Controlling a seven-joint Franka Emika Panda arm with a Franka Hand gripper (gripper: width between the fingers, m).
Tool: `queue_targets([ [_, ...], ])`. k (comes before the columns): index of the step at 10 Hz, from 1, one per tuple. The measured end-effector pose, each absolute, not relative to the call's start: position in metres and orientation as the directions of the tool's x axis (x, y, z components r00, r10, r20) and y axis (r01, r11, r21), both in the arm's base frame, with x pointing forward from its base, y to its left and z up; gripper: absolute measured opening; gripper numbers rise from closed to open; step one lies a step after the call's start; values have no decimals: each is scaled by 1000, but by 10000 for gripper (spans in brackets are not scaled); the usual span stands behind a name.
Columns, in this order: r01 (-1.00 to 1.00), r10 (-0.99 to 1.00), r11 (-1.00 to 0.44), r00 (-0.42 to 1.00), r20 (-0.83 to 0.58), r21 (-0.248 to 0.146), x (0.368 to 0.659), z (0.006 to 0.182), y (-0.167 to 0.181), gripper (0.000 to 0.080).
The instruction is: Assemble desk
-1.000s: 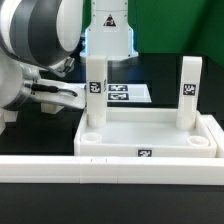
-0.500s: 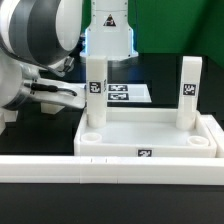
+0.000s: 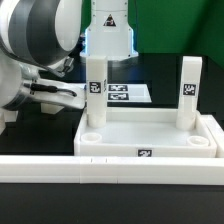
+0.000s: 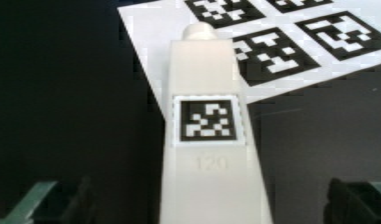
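Straddling one leg lying on the table, the gripper [image 4: 201,203] stands wide open and holds nothing: in the wrist view its fingers [image 4: 45,205] sit well out on either side of the white post, with a dark gap between each and the leg's faces.

That leg lies on the dark table beyond the desk top's end on the exterior view's left, tag facing outward. Two other legs stand upright at the desk top's opposite ends, well apart from each other. Behind the desk top lies the marker board [image 3: 125,93], flat on the dark table. In front of the desk top, just beside its near rim, the long white rail [image 3: 60,168] runs across the scene. The arm [image 3: 35,40] comes in from beyond the desk top's end on the exterior view's left.

Judging from this, the step in hand is the picking up of this leg, with two legs up and two to go, this one among them. This one is not yet seated. The next move calls for closing the open fingers on the post, then lifting this third leg
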State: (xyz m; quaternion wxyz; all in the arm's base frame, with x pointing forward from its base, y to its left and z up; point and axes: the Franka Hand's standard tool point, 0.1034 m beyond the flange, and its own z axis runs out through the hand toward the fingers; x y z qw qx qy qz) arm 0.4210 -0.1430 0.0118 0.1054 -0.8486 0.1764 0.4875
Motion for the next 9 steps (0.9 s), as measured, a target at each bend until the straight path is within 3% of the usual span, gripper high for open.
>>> queue_targets([
  [3,-400,-197,-916,466,-862,-7,423,10,-143,649],
  [4,-401,-197,-916,466,-863,-7,422,10,-144,527],
  [5,-401,-197,-916,465,-863,-7,422,10,-144,527],
  [6,-401,-197,-916,464,-863,-7,422,10,-144,345],
  [7,-401,-197,-916,464,-864,-7,422,10,-144,289],
  [9,-400,-194,-916,466,-863,-10,422,10,-144,289],
])
